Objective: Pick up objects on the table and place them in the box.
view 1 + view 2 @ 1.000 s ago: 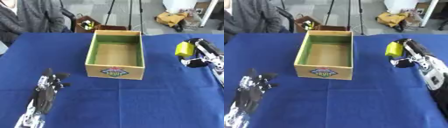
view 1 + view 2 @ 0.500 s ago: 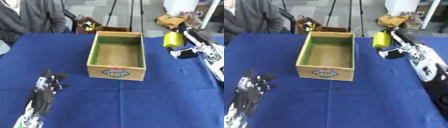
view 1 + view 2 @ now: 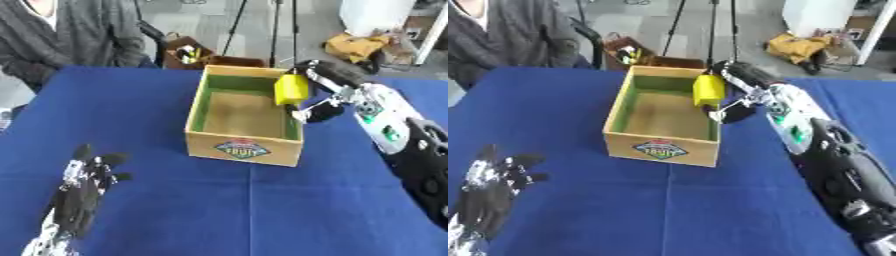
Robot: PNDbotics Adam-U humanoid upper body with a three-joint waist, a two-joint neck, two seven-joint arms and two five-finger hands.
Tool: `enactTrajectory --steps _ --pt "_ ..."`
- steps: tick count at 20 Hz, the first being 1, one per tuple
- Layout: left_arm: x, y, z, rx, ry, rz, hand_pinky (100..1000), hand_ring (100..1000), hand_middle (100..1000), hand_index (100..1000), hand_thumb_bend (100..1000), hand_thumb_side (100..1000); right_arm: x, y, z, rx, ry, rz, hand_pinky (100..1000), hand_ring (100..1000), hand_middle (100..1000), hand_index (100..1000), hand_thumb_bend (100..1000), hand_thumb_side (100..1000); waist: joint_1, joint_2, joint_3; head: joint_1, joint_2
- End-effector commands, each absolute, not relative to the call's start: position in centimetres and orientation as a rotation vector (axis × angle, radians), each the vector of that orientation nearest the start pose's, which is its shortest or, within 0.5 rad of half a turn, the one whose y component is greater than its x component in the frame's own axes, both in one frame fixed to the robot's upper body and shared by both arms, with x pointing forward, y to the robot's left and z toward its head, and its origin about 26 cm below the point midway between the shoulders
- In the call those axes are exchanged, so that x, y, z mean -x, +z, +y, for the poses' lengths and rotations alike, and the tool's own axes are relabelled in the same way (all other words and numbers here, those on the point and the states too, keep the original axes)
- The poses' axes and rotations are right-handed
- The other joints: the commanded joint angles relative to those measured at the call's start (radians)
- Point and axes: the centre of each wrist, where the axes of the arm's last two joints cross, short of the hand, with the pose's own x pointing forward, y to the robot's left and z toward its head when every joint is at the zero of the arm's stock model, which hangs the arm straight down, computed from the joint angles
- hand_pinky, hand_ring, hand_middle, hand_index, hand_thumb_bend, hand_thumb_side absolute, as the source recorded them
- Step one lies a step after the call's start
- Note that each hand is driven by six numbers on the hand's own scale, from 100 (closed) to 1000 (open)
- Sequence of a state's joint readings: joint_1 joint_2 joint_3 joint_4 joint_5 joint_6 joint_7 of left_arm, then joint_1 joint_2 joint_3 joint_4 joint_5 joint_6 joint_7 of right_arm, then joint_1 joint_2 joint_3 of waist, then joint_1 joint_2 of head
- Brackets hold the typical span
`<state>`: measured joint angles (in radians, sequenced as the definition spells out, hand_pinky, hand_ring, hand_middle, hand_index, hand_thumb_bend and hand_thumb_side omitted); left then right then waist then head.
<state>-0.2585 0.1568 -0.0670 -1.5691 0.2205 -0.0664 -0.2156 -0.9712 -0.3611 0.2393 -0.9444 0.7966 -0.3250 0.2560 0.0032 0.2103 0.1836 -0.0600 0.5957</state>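
Observation:
A yellow object [image 3: 291, 89] hangs just over the right wall of the cardboard box [image 3: 246, 144], held by my right hand [image 3: 325, 95], whose fingers and thumb are curled round it. The box has a green inside and a fruit label on its front; what shows of its floor is bare. My right arm comes in from the lower right. My left hand [image 3: 81, 184] is held open above the blue table at the lower left, fingers spread and pointing up.
The blue cloth [image 3: 262, 210] covers the whole table. A person in a grey sweater [image 3: 74, 35] sits at the far left edge. Beyond the table stand a tripod [image 3: 277, 30], a brown bin [image 3: 188, 52] and a yellow bag [image 3: 354, 46].
My right hand has carried the yellow object left, from the open table right of the box to above the box's right wall. The view has shifted a little. My left hand has stayed put.

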Motion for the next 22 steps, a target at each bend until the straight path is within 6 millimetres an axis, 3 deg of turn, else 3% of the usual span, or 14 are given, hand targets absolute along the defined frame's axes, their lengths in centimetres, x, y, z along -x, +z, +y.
enactTrajectory --steps 1,3,5,6,8,9,12,17,20,22 --pt "-34.0 7.4 23.1 0.345 -0.303 -1.874 729 886 699 651 347 1000 -48.4 20.0 -20.6 0.736 1.631 -1.745 406 469 527 632 100 202 0.001 -0.013 0.006 -0.010 -0.012" --pt "-34.1 7.4 23.0 0.349 -0.306 -1.874 729 886 698 651 348 1000 -48.4 19.9 -19.8 0.728 1.668 -1.748 417 476 532 637 100 189 0.001 -0.012 0.010 -0.014 -0.013" --pt "-34.1 7.4 22.9 0.352 -0.307 -1.875 729 886 698 651 349 1000 -48.3 19.9 -19.2 0.727 1.709 -1.747 487 532 570 677 111 226 0.000 -0.012 0.014 -0.017 -0.014" --pt "-34.1 7.4 22.9 0.353 -0.308 -1.875 729 886 698 651 350 1000 -48.3 19.9 -19.0 0.727 1.732 -1.744 590 622 639 738 157 281 0.000 -0.012 0.014 -0.017 -0.014" --pt "-34.1 7.5 22.9 0.353 -0.306 -1.875 729 886 698 651 351 1000 -48.2 19.8 -18.5 0.724 1.784 -1.732 704 737 753 803 235 366 -0.002 -0.011 0.015 -0.017 -0.015" --pt "-34.1 7.5 22.9 0.353 -0.306 -1.875 729 886 698 651 351 1000 -48.2 19.8 -18.4 0.720 1.806 -1.723 704 737 753 803 235 366 -0.002 -0.011 0.015 -0.017 -0.015" --pt "-34.1 7.5 22.9 0.353 -0.305 -1.876 728 885 697 651 353 1000 -48.1 19.9 -18.3 0.703 1.856 -1.698 824 856 856 861 414 463 -0.005 -0.011 0.011 -0.013 -0.016" --pt "-34.1 7.4 22.9 0.350 -0.303 -1.875 728 885 697 650 354 1000 -48.0 20.3 -18.4 0.690 1.865 -1.695 878 915 903 886 502 508 -0.005 -0.014 0.008 -0.011 -0.017" --pt "-34.1 7.4 23.0 0.349 -0.301 -1.874 728 884 696 650 355 1000 -47.9 20.6 -18.5 0.693 1.842 -1.719 880 921 904 885 471 511 -0.004 -0.016 0.006 -0.011 -0.017" --pt "-34.0 7.3 23.0 0.347 -0.298 -1.872 728 884 696 650 356 1000 -47.7 21.3 -18.7 0.706 1.794 -1.773 848 894 849 859 388 491 -0.002 -0.018 0.000 -0.007 -0.017"
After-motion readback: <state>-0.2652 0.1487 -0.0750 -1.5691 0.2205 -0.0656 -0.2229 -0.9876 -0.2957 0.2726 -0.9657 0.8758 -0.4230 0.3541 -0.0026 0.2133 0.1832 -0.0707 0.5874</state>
